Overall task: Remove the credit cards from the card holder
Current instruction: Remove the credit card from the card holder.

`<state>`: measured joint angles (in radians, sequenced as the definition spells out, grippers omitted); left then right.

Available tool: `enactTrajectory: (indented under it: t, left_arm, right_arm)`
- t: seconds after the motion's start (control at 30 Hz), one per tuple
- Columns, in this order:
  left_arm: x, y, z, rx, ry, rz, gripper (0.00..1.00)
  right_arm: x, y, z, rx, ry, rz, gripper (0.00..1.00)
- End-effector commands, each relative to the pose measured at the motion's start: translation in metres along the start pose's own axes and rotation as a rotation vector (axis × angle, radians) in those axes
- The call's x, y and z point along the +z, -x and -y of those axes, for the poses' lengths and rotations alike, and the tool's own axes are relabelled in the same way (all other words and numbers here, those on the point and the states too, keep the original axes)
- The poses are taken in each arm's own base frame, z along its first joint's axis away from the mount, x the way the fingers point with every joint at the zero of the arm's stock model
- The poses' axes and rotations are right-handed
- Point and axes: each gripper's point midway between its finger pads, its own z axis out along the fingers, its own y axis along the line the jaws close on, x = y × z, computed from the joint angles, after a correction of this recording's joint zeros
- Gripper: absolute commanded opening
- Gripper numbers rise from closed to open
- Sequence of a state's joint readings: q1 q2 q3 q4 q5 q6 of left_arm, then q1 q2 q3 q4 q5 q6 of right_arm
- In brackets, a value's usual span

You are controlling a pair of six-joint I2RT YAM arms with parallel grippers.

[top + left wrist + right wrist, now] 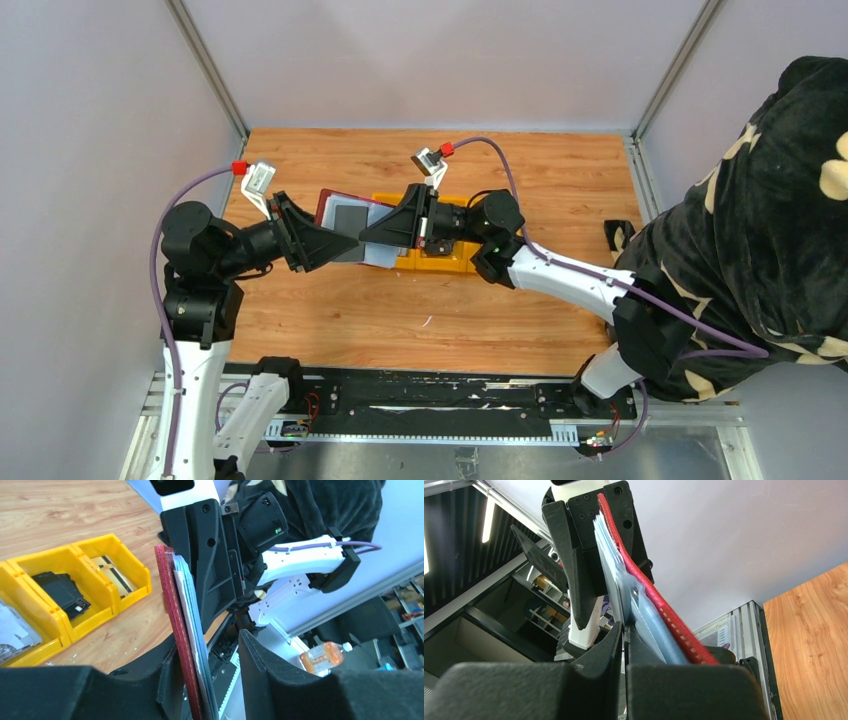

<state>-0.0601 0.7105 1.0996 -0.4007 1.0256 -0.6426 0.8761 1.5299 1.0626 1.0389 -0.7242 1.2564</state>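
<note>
The dark red card holder (328, 201) hangs open above the table between my two grippers. Greyish credit cards (352, 216) lie against its grey-blue lining. In the left wrist view the card holder (172, 610) stands edge-on with the credit cards (191, 615) beside it. My left gripper (207, 645) is open: one finger rests on the red cover, the other stands apart from the cards. My right gripper (624, 630) is shut, and a thin pale credit card (606, 555) from inside the card holder (659, 605) runs down into the slit. From above, the left gripper (345, 243) and right gripper (372, 235) nearly meet.
A yellow three-compartment bin (452, 264) sits on the wooden table under the right gripper. In the left wrist view the bin (75, 547) holds dark and striped flat items. A black patterned blanket lies heaped at the table's right edge.
</note>
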Motion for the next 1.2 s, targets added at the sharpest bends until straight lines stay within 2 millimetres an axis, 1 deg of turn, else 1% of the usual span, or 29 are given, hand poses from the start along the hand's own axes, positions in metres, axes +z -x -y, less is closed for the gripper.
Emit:
enactTrajectory:
  t: [0.0, 0.07, 0.13, 0.23, 0.33, 0.53, 0.6, 0.63, 0.7, 0.8, 0.87, 0.93, 1.0, 1.17]
  left_arm:
    - [-0.004, -0.004, 0.028, 0.003, -0.129, -0.042, 0.46]
    - [-0.005, -0.003, 0.032, 0.010, -0.150, -0.038, 0.46]
    - [-0.006, -0.003, 0.036, 0.008, -0.172, -0.039, 0.43]
    - [-0.007, -0.001, 0.044, -0.004, -0.209, -0.044, 0.36]
    - [-0.008, 0.001, 0.050, 0.002, -0.229, -0.045, 0.31]
    - [-0.008, 0.005, 0.053, 0.001, -0.233, -0.034, 0.24]
    - [-0.008, 0.005, 0.053, 0.008, -0.227, -0.025, 0.21]
    - [-0.008, 0.006, 0.051, 0.006, -0.223, -0.022, 0.20]
    - [-0.007, 0.006, 0.049, 0.001, -0.215, -0.017, 0.16]
    - [-0.006, 0.005, 0.045, -0.004, -0.202, -0.015, 0.13]
    - [-0.006, 0.005, 0.043, -0.005, -0.195, -0.015, 0.13]
    - [-0.006, 0.004, 0.043, -0.005, -0.191, -0.016, 0.13]
    - [-0.006, 0.004, 0.043, -0.007, -0.190, -0.017, 0.13]
    - [-0.006, 0.005, 0.044, -0.006, -0.185, -0.018, 0.13]
  right_arm:
    - [0.000, 0.003, -0.017, -0.031, 0.048, 0.040, 0.01]
    - [-0.002, 0.002, -0.019, -0.034, 0.049, 0.044, 0.00]
    - [-0.005, 0.001, -0.020, -0.037, 0.049, 0.047, 0.00]
    - [-0.008, 0.000, -0.022, -0.043, 0.052, 0.056, 0.00]
    - [-0.012, -0.001, -0.026, -0.052, 0.060, 0.064, 0.00]
    - [-0.018, -0.003, -0.037, -0.062, 0.099, 0.075, 0.01]
    - [-0.020, -0.003, -0.041, -0.064, 0.114, 0.079, 0.04]
    - [-0.020, -0.003, -0.044, -0.067, 0.123, 0.082, 0.07]
    - [-0.020, -0.002, -0.049, -0.069, 0.143, 0.084, 0.17]
    - [-0.019, 0.001, -0.056, -0.071, 0.169, 0.090, 0.27]
    - [-0.017, 0.003, -0.058, -0.073, 0.178, 0.091, 0.28]
    - [-0.015, 0.005, -0.059, -0.072, 0.190, 0.094, 0.23]
    - [-0.015, 0.006, -0.065, -0.071, 0.227, 0.099, 0.14]
    - [-0.021, 0.004, -0.069, -0.055, 0.266, 0.112, 0.02]
